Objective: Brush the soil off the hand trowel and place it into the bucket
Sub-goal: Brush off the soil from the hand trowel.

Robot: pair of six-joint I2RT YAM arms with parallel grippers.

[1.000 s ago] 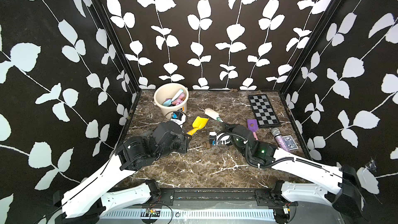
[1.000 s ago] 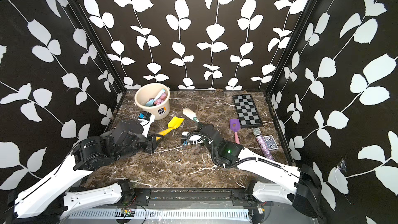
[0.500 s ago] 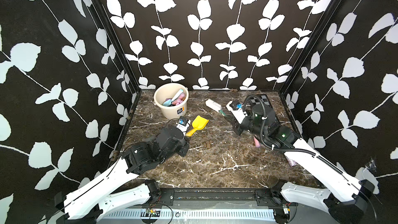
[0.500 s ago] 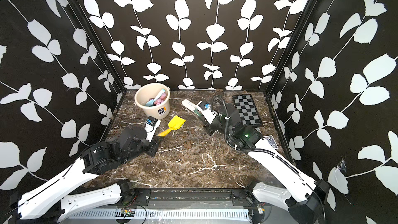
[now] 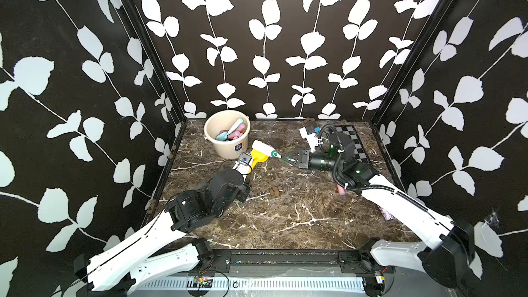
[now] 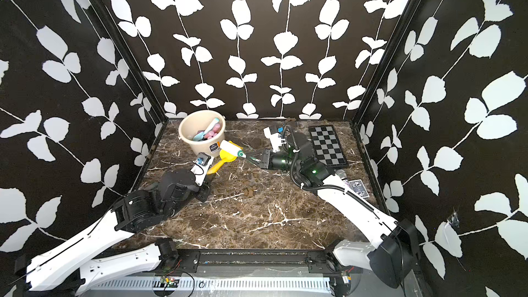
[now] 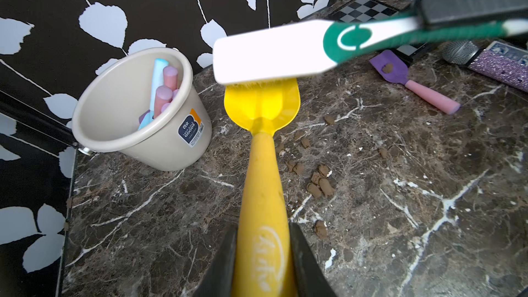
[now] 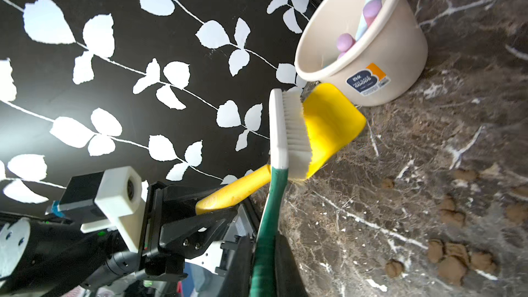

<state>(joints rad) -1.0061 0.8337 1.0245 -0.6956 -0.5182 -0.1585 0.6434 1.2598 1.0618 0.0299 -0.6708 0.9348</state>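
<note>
My left gripper [image 7: 261, 241] pinches the yellow trowel [image 7: 261, 104] by its handle, just beside the bucket [image 7: 160, 150]. My right gripper [image 8: 264, 250] pinches the green brush [image 8: 278, 127], its bristles touching the blade. Bits of soil [image 7: 318, 185] lie on the table [image 7: 428, 224].

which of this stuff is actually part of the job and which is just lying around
In the job: yellow trowel, brush, bucket, soil clumps; purple trowel, a clump on it, probably next.
Lying about: chessboard, microphone, card deck.
</note>
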